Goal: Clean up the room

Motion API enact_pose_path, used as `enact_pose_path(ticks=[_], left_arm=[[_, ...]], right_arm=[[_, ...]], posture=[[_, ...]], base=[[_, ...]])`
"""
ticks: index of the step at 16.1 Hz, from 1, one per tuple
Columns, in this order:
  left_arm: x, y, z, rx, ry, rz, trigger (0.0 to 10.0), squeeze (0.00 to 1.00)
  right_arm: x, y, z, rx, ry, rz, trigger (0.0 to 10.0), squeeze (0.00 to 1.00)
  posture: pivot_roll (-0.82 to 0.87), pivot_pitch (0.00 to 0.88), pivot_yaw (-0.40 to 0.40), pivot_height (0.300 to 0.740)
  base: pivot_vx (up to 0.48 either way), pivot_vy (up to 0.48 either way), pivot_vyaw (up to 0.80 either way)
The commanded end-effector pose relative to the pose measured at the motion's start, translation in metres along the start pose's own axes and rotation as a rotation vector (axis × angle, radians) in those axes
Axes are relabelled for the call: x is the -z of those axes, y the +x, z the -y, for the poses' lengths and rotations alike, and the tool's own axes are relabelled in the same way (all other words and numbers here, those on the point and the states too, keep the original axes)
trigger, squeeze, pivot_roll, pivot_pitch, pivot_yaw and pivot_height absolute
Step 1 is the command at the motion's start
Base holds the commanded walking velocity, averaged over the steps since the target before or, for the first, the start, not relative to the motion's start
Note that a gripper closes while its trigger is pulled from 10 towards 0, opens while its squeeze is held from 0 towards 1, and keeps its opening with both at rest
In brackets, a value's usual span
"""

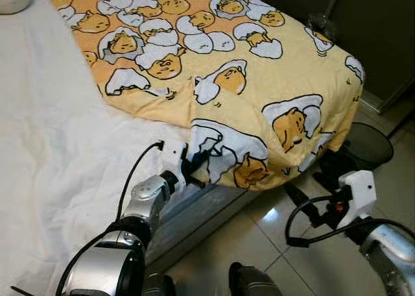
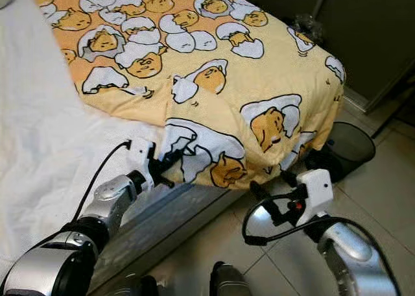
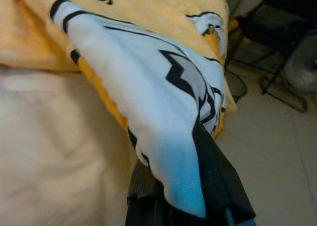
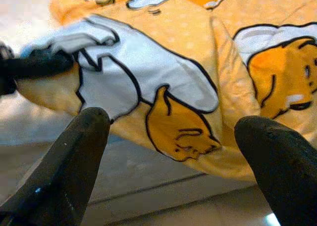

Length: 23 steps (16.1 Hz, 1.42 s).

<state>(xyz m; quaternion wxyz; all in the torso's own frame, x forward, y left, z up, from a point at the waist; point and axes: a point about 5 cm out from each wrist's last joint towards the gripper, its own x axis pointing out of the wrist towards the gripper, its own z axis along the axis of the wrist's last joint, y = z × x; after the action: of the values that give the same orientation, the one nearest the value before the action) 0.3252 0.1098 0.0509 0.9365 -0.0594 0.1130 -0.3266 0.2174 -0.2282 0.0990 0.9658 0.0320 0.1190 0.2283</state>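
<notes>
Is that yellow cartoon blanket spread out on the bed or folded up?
Spread out. The blanket lies flat across the bed, its corner hanging over the edge, where the left gripper pinches it. The right gripper waits open below.

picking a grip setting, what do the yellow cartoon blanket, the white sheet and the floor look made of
Yellow cartoon-print blanket: soft woven or fleece fabric, matte; it folds and drapes limply over the bed edge where the left pincer pinches it. White bed sheet: thin matte cloth, finely wrinkled. Pale floor: probably glazed tile, given its grout lines and glossy reflections.
</notes>
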Motion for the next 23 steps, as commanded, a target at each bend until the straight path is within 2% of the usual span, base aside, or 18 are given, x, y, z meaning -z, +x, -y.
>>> enact_pose_path(ticks=[1,3,5,9,12,15,17,21,23], left_arm=[[0.012,-0.006,0.006,0.085,0.047,-0.045,0.0,0.00],[0.017,-0.008,0.009,0.126,0.085,-0.071,0.0,0.00],[0.024,-0.008,0.022,0.229,0.094,-0.074,0.0,0.00],[0.029,-0.008,0.037,0.339,0.067,-0.052,0.0,0.00],[0.029,-0.010,0.038,0.357,0.032,-0.025,0.0,0.00],[0.027,-0.014,0.036,0.390,0.031,-0.010,0.0,0.00],[0.027,-0.019,0.038,0.477,0.074,-0.019,0.0,0.00],[0.029,-0.025,0.040,0.535,0.089,-0.026,0.0,0.00],[0.035,-0.032,0.046,0.602,0.086,-0.044,0.0,0.00]], right_arm=[[-0.024,-0.004,0.007,-0.023,0.007,0.061,10.0,0.00],[-0.031,-0.003,0.010,-0.031,0.005,0.076,10.0,0.00],[-0.036,-0.003,0.009,-0.043,0.019,0.097,10.0,0.00],[-0.036,0.001,0.008,-0.041,0.046,0.102,10.0,0.00],[-0.034,0.003,0.006,-0.038,0.064,0.103,10.0,0.00],[-0.033,0.004,0.007,-0.036,0.067,0.095,10.0,0.00],[-0.034,0.005,0.011,-0.029,0.057,0.091,10.0,0.00],[-0.037,0.008,0.015,-0.024,0.052,0.094,10.0,0.00],[-0.038,0.011,0.013,-0.051,0.052,0.086,10.0,0.00]], posture=[[-0.24,0.097,0.009,0.736],[-0.24,0.095,0.010,0.736],[-0.25,0.089,0.014,0.736],[-0.24,0.083,0.021,0.736],[-0.24,0.081,0.023,0.736],[-0.24,0.080,0.020,0.736],[-0.24,0.077,0.014,0.736],[-0.23,0.071,0.001,0.736],[-0.22,0.068,-0.006,0.736]], base=[[0.000,0.000,0.00],[0.000,0.000,0.00],[0.000,0.000,0.00],[0.000,0.000,0.00],[0.000,0.000,0.00],[0.000,0.000,0.00],[0.000,0.000,0.00],[0.000,0.000,0.00],[0.000,0.000,0.00]])
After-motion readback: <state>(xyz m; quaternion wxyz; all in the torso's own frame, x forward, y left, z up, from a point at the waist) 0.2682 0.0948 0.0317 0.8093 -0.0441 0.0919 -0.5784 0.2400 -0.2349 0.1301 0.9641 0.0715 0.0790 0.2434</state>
